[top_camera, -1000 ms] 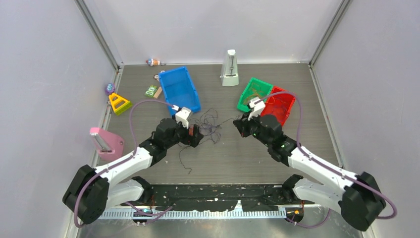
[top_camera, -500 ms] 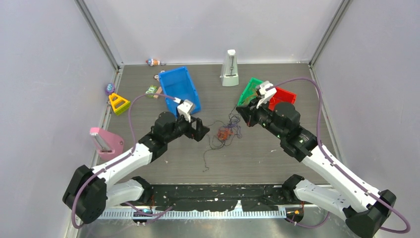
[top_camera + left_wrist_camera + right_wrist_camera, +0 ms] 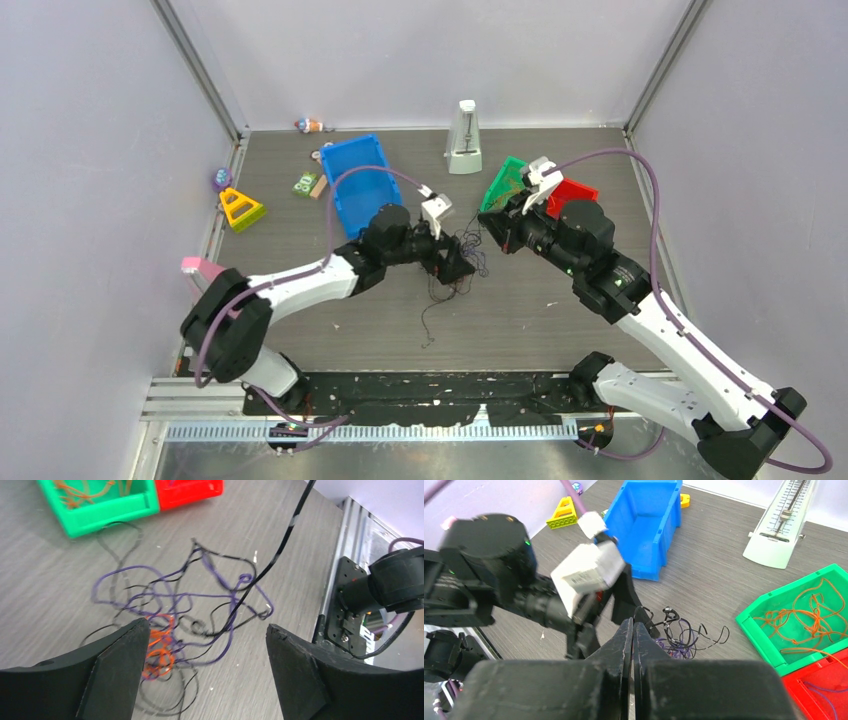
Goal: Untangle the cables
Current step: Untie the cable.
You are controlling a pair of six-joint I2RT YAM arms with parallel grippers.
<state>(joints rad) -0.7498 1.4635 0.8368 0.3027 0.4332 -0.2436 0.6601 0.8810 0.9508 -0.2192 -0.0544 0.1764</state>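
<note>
From above, the left pincer sits over the cables, with the right pincer just beyond. The left wrist shows wide jaws straddling the purple, black and orange tangle, from which one black strand rises taut. The right wrist shows fingers pressed together, apparently nipping a strand, with the clump just ahead.

Basically a booth: plain pale grey-lilac walls on three sides, aluminium posts in the two back corners. Tabletop is dark grey wood-grain, with a black strip and a ribbed metal rail along the near edge. Lighting's soft and even.
</note>
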